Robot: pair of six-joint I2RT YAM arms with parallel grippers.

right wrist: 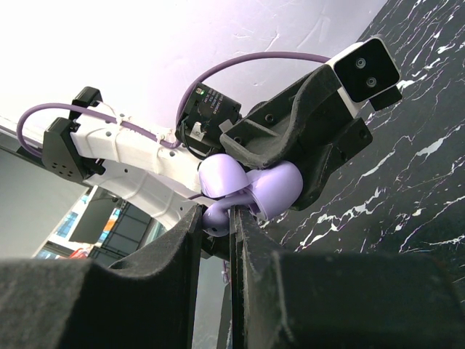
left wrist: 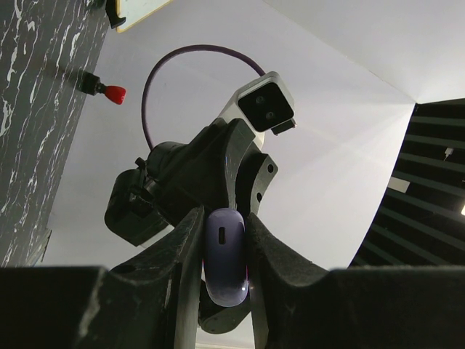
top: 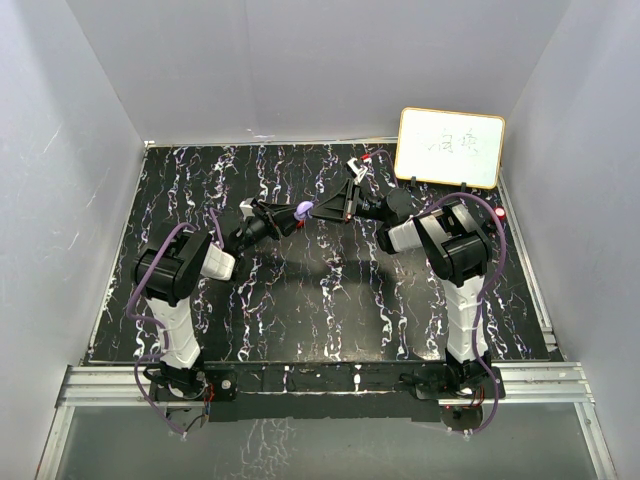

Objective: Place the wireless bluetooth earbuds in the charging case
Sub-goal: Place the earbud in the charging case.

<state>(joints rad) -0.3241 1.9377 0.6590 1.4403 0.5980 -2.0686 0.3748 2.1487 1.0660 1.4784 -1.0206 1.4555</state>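
Observation:
In the left wrist view my left gripper is shut on the lilac charging case, pinched at its sides and held above the table. Seen from the right wrist, the case stands open with its lid swung back. My right gripper is shut on the purple earbud, whose stem reaches up to the case's open mouth. From the top, both grippers meet at mid-table around the case, left gripper opposite right gripper. The earbud is too small to make out there.
A whiteboard leans at the back right corner. A small red-tipped piece lies on the black marbled table near the right arm's elbow, also visible from the left wrist. White walls enclose three sides.

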